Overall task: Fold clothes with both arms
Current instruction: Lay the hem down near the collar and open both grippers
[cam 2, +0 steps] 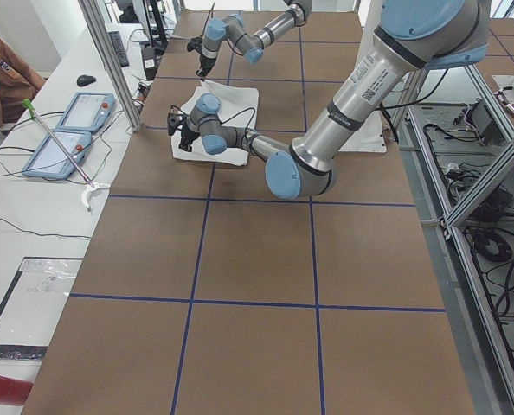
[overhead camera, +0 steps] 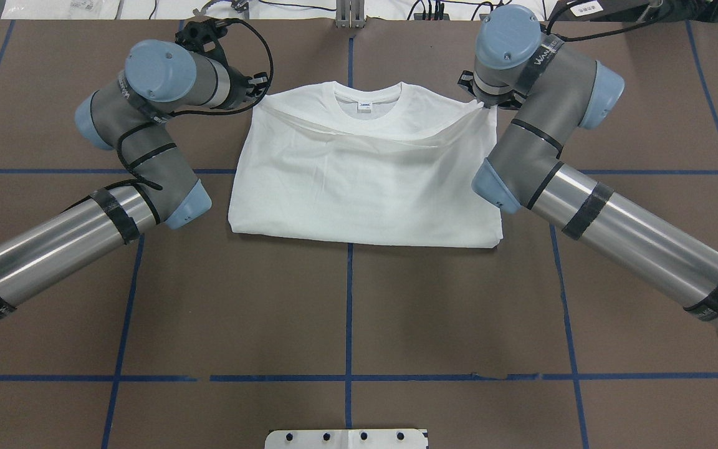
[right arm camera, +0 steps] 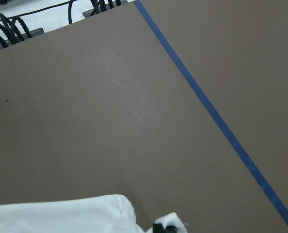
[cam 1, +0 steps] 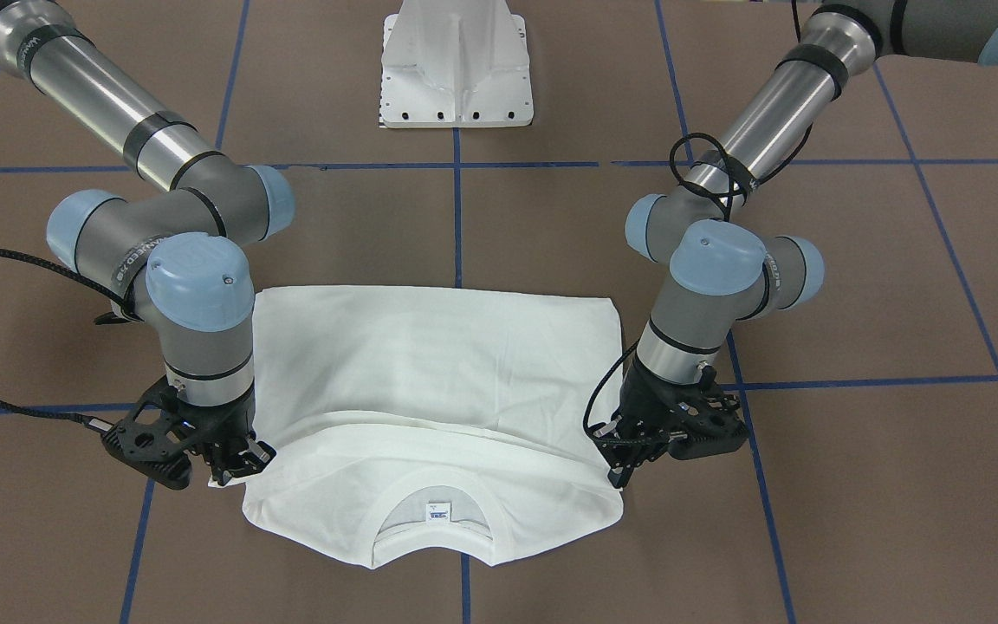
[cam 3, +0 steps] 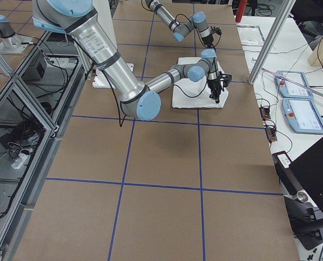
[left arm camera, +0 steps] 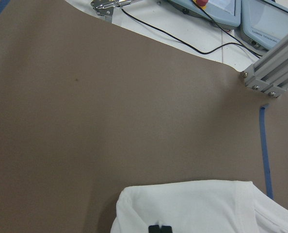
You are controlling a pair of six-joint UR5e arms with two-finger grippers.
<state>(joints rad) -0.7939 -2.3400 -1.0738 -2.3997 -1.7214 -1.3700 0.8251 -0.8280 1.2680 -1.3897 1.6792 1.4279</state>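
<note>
The white T-shirt [cam 1: 430, 364] lies on the brown table, its lower half folded up over the chest toward the collar [cam 1: 434, 542], where the neck label [cam 1: 438, 513] shows. In the overhead view the T-shirt [overhead camera: 359, 181] has its folded layer's edge sagging in a line between the two grippers. My left gripper [cam 1: 625, 468] pinches that edge's corner at one shoulder; it appears shut on cloth [left arm camera: 183, 208] in the left wrist view. My right gripper [cam 1: 235, 464] is shut on the opposite corner, a bit of cloth [right arm camera: 173, 219] at its tips. Text is visible on my arms and the neck label.
The white metal pedestal [cam 1: 456, 69] stands at the robot's side of the table, behind the shirt. Blue tape lines [overhead camera: 348, 312] grid the brown surface. Beyond the far table edge are tablets [cam 2: 67, 130], cables and a frame post [cam 3: 265, 51]; a person's arm [cam 2: 2, 69] shows there.
</note>
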